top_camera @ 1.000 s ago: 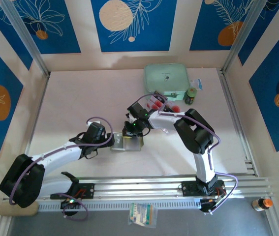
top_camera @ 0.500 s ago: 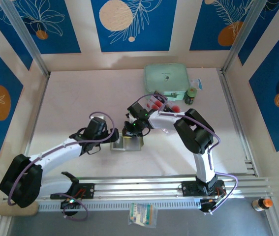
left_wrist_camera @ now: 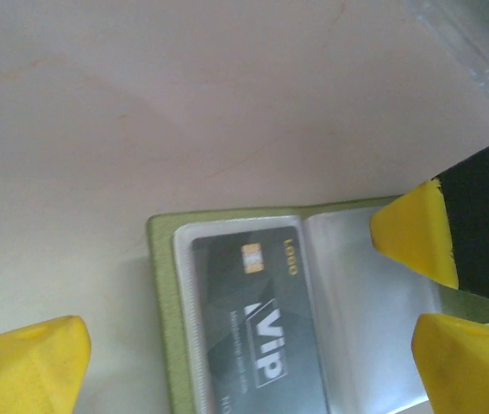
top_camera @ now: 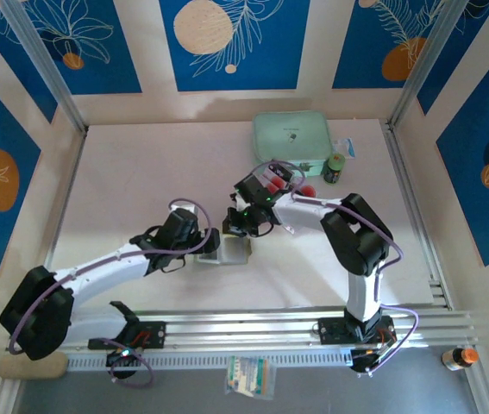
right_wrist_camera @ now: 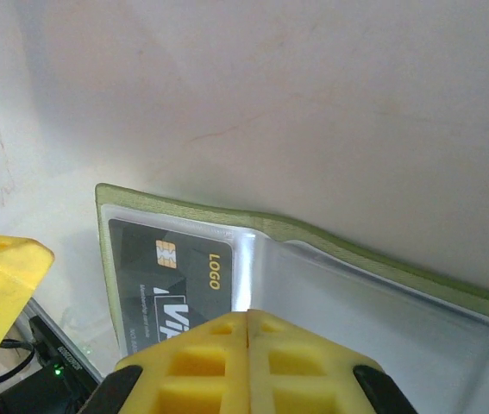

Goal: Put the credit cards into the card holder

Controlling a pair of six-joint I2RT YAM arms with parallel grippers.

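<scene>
Here my left gripper (left_wrist_camera: 244, 366), fingers apart, should pin the olive-green squarish card holder (left_wrist_camera: 159, 310) flat; right gripper (right_wrist_camera: 248, 349), fingers together.

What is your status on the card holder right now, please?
Left gripper open over open card holder. Right gripper shut at its clear sleeve. One black card sleeved.

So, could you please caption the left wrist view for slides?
Open left gripper above the card holder, a black VIP credit card sleeved inside.
</scene>
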